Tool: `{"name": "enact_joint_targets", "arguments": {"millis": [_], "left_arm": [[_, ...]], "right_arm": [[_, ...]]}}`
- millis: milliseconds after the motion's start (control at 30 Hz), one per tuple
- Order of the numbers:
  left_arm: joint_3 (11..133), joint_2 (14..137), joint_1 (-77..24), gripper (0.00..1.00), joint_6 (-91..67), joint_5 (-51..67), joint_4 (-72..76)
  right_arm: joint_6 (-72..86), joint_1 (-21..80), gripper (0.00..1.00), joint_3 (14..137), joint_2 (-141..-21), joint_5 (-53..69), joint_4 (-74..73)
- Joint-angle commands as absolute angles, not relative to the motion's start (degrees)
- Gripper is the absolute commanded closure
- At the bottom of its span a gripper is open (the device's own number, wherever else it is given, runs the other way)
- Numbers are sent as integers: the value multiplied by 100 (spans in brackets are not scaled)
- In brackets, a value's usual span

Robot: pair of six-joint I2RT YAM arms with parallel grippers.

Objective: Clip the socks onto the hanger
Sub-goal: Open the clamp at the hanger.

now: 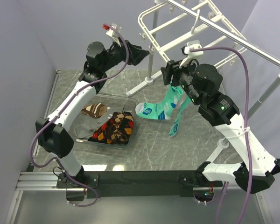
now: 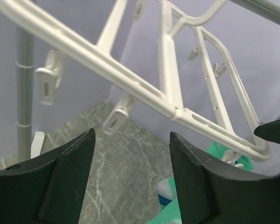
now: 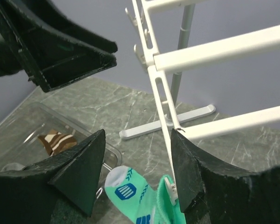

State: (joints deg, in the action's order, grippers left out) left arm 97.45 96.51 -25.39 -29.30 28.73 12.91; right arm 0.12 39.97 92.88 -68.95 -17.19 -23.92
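Hidden or cut off:
- The hanger (image 1: 155,29) runs out of the top view's upper edge, above the far right corner of the bench (image 1: 186,149).
- One hanging mint sock (image 1: 176,109) has its top behind the right hand (image 1: 170,74). In the right wrist view a white clip (image 3: 170,189) sits on mint fabric at the frame's bottom edge. Whether it grips cannot be told.
- The clear tray (image 1: 84,133) is hard to make out against the marbled top.

Socks:
- A second mint sock (image 1: 151,111), with blue marks, hangs by the right hand, its toe just right of the tray.
- The argyle socks (image 1: 115,128) are heaped in the tray, left of centre.
- A brown striped sock (image 1: 94,110) lies at the tray's far end.

Hands:
- The left hand (image 2: 130,140) is raised beside the hanger's rim, fingers wide apart, holding nothing.
- The right hand's fingers stand apart with the hanger's rim between them, gripping nothing.
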Motion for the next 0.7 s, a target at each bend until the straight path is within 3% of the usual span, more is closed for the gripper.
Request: {"name": "enact_joint_targets", "arguments": {"millis": [0, 533, 667], "left_arm": [[10055, 9808, -2566, 31, -2629, 3506, 1626], [10019, 10362, -2680, 34, -1661, 3937, 2478], [10195, 10608, -2865, 35, -1416, 3596, 2400]], "right_arm": [[148, 3981, 36, 9124, -6583, -1521, -2153], [395, 3981, 35, 8719, -5793, -1687, -2338], [395, 3981, 35, 8649, -5678, -1705, -2329]]}}
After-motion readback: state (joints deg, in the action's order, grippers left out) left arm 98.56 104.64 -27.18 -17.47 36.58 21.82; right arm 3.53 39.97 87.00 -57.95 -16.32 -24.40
